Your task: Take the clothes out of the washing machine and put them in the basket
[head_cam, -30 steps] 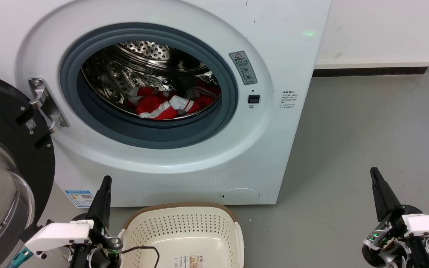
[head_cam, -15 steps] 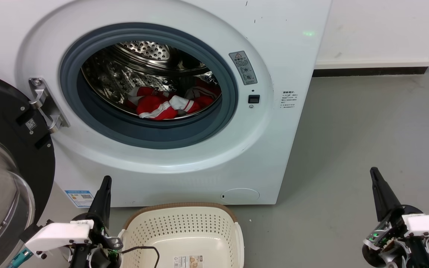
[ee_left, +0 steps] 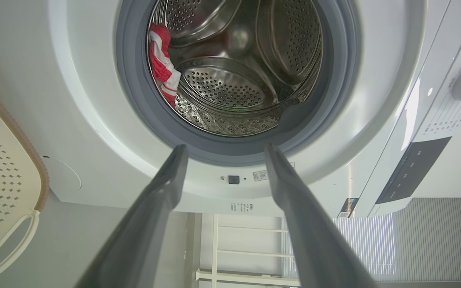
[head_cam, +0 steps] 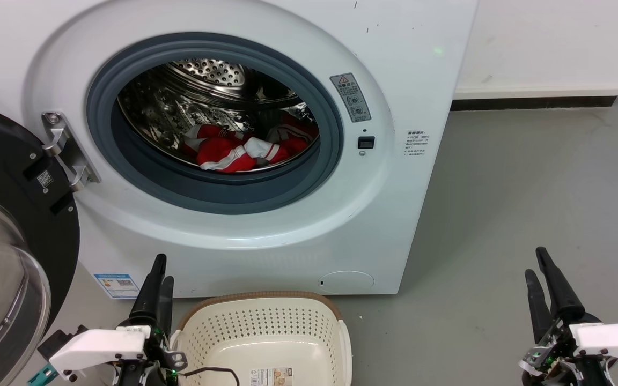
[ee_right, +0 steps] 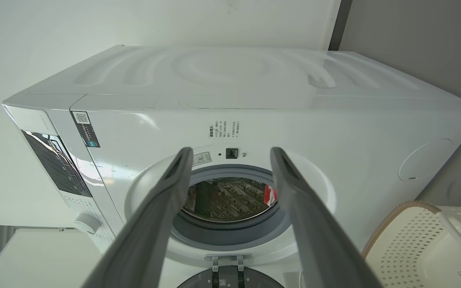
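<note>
Left gripper (head_cam: 162, 268) hangs low before the washer (head_cam: 405, 225), fingers parted and holding nothing; its wrist view shows clear space between the two fingers, which aim at the porthole. Right gripper (head_cam: 534, 261) sits well off to the right over the floor (head_cam: 502, 187), likewise parted and empty. Clothes (head_cam: 236, 151) lie in a red-and-white heap on the bottom of the drum (head_cam: 207, 72), behind the grey seal (head_cam: 218, 195), a little right of the opening's middle. From both grippers the heap is up and ahead in the head view, past the seal's lip. Its long axis runs across the drum, left to right, so I judge a reach from the front would meet it broadside, with the white-trimmed bulge near its middle the likeliest fold to pinch. The left gripper stands nearly below the opening and the right one far to the side of the machine, so the left arm looks the nearer, straighter reach. The open door (head_cam: 3, 177) stands just to its left and could crowd that arm. Basket (head_cam: 258, 296) waits on the floor close before the washer, just beside the left gripper, with no garment in it, so no part of the task looks done.
</note>
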Controlling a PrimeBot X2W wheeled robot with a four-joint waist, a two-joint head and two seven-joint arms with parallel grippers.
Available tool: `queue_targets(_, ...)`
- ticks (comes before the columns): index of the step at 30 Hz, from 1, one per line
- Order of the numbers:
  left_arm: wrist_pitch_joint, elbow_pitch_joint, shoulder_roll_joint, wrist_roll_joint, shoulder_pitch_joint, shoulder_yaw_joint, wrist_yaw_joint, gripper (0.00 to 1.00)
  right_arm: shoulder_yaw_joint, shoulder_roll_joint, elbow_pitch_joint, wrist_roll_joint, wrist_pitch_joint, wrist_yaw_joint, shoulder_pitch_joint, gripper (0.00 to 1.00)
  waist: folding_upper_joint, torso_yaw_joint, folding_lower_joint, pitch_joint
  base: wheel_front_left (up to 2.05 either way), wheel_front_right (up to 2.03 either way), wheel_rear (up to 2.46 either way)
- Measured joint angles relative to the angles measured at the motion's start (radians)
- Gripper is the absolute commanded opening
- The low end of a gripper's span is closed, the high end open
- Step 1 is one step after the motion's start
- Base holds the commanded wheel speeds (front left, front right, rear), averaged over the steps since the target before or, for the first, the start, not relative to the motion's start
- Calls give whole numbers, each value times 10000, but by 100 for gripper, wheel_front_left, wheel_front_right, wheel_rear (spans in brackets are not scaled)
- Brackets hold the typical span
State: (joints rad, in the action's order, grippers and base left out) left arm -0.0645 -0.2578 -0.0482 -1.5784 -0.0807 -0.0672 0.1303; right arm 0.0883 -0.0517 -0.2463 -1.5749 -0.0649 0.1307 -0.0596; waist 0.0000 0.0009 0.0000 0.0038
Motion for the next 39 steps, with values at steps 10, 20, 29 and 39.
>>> queue_targets(10, 456, 347, 0, 1373, -23, 100, 0, 100, -65, 2, 389, 1492, 451, 0, 109, 100, 0, 30, 0, -9, 0, 0, 0)
queue_targets(20, 859, 711, -2, 3371, -71, 320, -314, 100, -138, 4, 871, 3747, 834, 0, 246, 100, 0, 65, 0, -29, 0, 0, 0)
queue_targets(29, 1170, 936, -2, 5311, -126, 688, -573, 100, -259, 6, 1202, 5820, 1177, 0, 399, 100, 0, 100, 0, -30, 0, 0, 0)
queue_targets(39, 1488, 945, -6, 7354, -261, 972, -803, 100, -299, 6, 1356, 7777, 1499, 0, 477, 100, 0, 126, 0, -42, 0, 0, 0)
